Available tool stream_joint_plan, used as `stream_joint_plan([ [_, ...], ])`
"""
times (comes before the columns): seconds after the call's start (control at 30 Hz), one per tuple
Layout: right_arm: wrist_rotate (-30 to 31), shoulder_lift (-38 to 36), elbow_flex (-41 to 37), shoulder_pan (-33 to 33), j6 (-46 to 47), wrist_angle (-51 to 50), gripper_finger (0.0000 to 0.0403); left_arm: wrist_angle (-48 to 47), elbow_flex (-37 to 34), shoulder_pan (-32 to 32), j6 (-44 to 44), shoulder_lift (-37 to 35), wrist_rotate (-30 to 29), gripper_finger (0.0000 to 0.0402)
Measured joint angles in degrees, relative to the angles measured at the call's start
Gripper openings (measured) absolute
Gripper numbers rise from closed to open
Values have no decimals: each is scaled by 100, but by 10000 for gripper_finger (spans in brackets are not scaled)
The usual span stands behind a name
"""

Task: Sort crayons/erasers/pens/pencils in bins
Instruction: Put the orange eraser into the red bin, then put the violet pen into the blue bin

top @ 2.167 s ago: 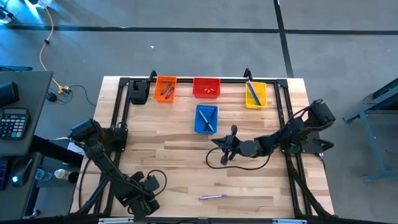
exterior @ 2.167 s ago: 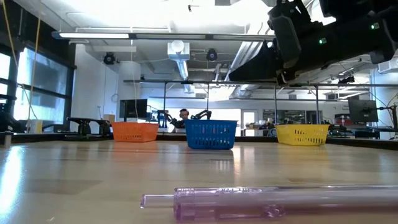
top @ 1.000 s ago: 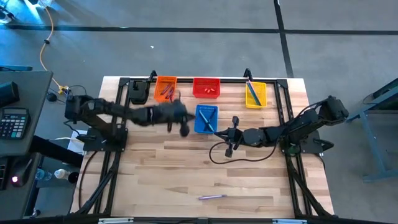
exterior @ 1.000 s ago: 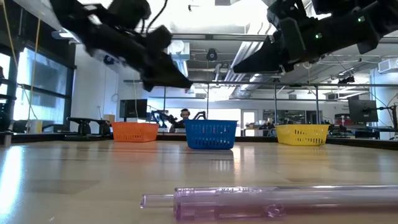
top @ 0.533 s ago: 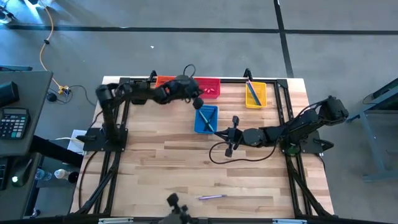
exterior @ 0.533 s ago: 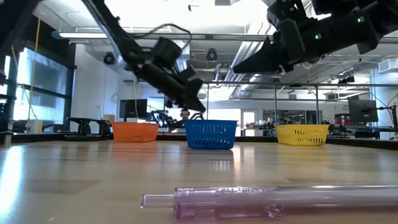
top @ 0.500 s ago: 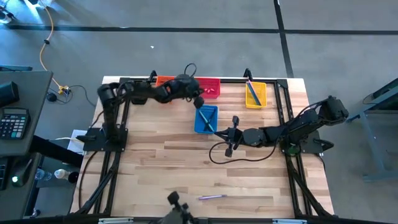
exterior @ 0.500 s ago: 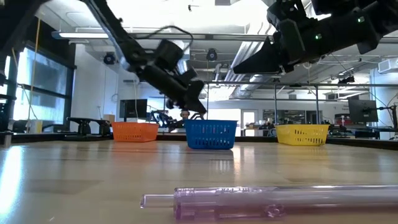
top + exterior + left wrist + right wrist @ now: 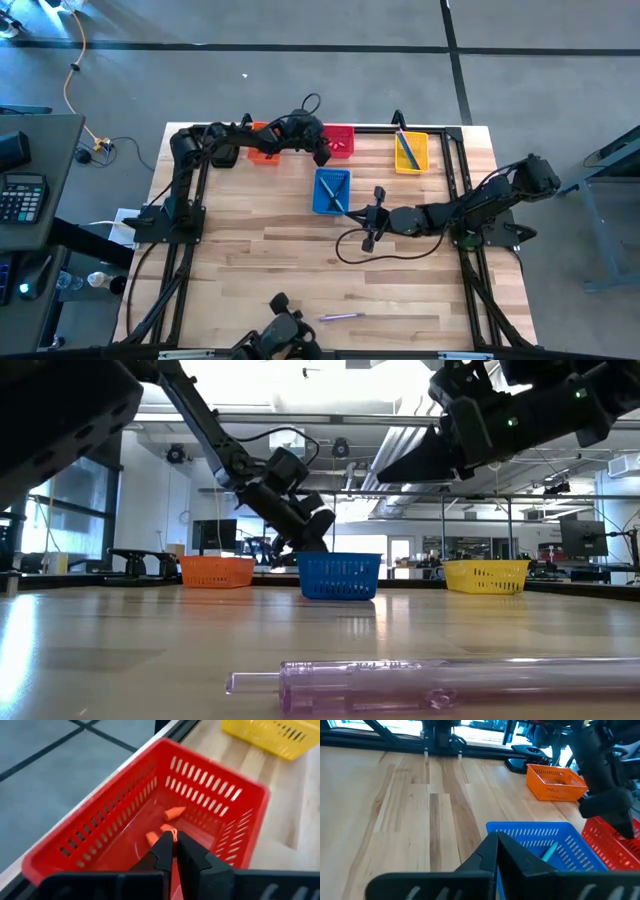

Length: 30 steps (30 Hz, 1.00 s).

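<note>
My left gripper (image 9: 322,156) hangs over the left part of the red bin (image 9: 345,131) at the far edge, shut on a small orange-red eraser (image 9: 174,833). Other orange-red erasers (image 9: 175,812) lie on the red bin's floor. My right gripper (image 9: 368,236) hovers above the table, just right of the blue bin (image 9: 322,203), shut and empty; its shut fingers show in the right wrist view (image 9: 496,842). A purple pen (image 9: 340,316) lies flat near the table's near edge. My left gripper pinches the eraser between its two fingertips (image 9: 165,845); only a sliver of it (image 9: 174,832) shows between them. The fingers slant down from the table's left. The eraser is clear of the bin's floor, above the erasers lying there.
The orange bin (image 9: 266,132) with red sticks stands left of the red one, and the yellow bin (image 9: 420,152) with a blue pen stands right of it. The blue bin holds teal and dark sticks. A dark piece of equipment (image 9: 280,338) shows at the near edge.
My left gripper has swung from left of the blue bin toward the table's far edge and now hangs over the red bin, and its fingers have shut.
</note>
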Motion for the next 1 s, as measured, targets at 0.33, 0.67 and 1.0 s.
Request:
stream_joint_plan([
  [0.33,109,0,0,0,19,-64,0,25,2,18,-40,-4,-50,50],
  [0.67,109,0,0,0,20,-86,0,-54,0,19,226,-229,-68,79],
  [1.0,127,0,13,4,124,-46,0,652,-1062,-715,527,-1427,-177,4],
])
